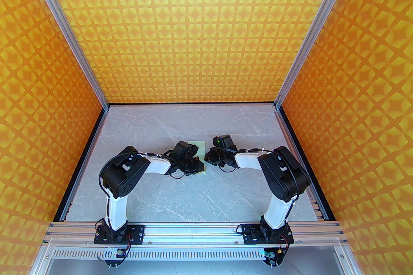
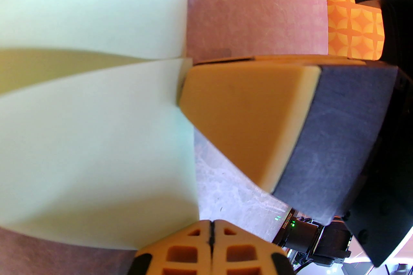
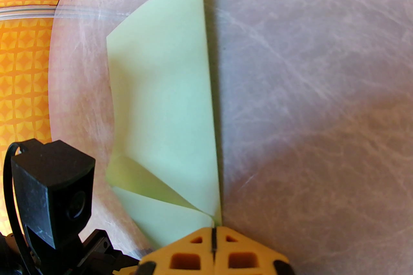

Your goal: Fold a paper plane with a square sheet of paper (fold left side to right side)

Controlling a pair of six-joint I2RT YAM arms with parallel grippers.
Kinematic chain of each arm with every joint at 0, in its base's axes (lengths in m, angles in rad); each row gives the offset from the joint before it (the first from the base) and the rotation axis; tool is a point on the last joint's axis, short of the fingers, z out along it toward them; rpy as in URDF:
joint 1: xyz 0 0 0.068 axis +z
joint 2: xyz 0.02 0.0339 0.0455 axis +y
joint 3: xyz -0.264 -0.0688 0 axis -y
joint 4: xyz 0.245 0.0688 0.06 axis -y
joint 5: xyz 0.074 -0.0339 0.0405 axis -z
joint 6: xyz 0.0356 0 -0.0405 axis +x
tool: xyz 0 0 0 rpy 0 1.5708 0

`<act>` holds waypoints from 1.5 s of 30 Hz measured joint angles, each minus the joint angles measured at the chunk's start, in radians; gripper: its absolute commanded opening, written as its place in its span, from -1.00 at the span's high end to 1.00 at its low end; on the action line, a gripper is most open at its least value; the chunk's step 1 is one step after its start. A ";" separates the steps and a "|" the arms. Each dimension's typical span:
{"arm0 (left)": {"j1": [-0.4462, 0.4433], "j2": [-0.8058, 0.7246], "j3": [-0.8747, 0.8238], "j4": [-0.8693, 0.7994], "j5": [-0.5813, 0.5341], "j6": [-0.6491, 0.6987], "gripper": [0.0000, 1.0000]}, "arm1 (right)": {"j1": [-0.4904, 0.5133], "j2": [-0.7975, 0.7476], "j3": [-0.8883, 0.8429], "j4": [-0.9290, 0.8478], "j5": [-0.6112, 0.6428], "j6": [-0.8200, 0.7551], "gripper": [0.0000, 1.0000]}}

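The square sheet of paper (image 1: 197,145) (image 3: 167,99) lies mid-table, pale mint-green and folded over into a tall strip. Its two layers gape apart partway along the strip. In the left wrist view the paper (image 2: 96,138) spreads as two flaps with a shadow between them. My right gripper (image 1: 208,160) (image 3: 213,235) is shut, and the layers meet right at its fingertip seam partway along the right edge. One of its orange fingers (image 2: 245,112) reaches in low from the right. My left gripper (image 1: 196,169) (image 2: 211,231) is shut, its tips beside the lower flap's corner.
The grey marbled tabletop (image 1: 193,196) is walled by orange patterned panels (image 1: 206,25) on three sides. An aluminium rail (image 1: 193,230) runs along the near edge with both arm bases. The left arm's black wrist camera (image 3: 51,183) stands close to the paper's left side.
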 measured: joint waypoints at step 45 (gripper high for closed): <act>0.020 -0.027 0.065 -0.188 -0.041 0.027 0.78 | 0.000 0.015 0.029 -0.032 -0.004 -0.015 1.00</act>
